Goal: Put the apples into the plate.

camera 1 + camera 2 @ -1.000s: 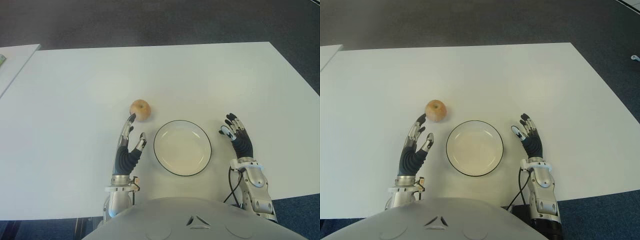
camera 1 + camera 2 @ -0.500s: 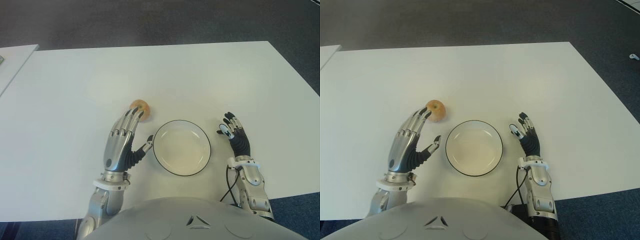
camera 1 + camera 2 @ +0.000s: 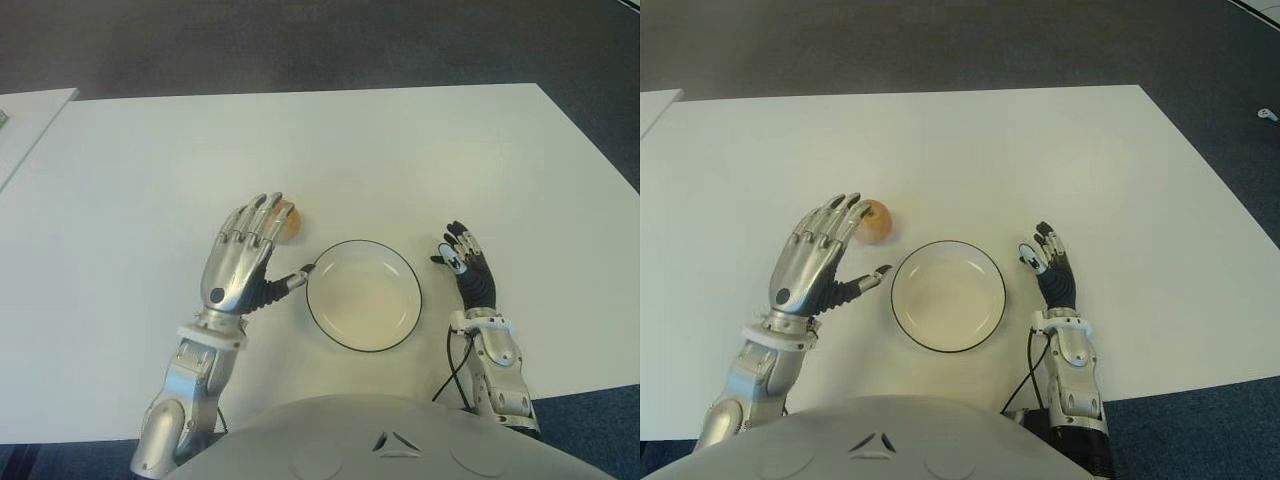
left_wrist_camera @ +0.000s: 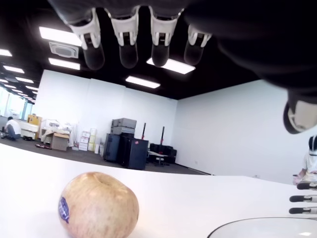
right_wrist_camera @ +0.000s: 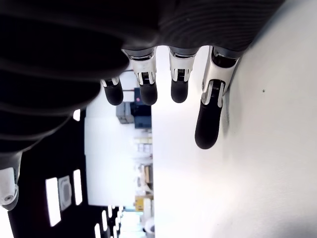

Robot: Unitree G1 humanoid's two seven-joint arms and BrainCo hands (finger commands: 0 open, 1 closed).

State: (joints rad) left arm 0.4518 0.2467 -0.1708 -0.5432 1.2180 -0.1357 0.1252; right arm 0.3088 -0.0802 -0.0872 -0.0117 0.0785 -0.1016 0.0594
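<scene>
Apple [image 4: 97, 205]: on the worktop [image 3: 400, 150], upright, stem dimple facing up, just left of the plate [image 3: 363, 295].
Left robot hand [image 3: 243, 262]: above the apple, fingers spread, holding nothing.
Right robot hand [image 3: 467, 268]: right of the plate, fingers extended.

Apple [image 3: 288, 221] half hidden behind left hand [image 3: 240, 267]
</scene>
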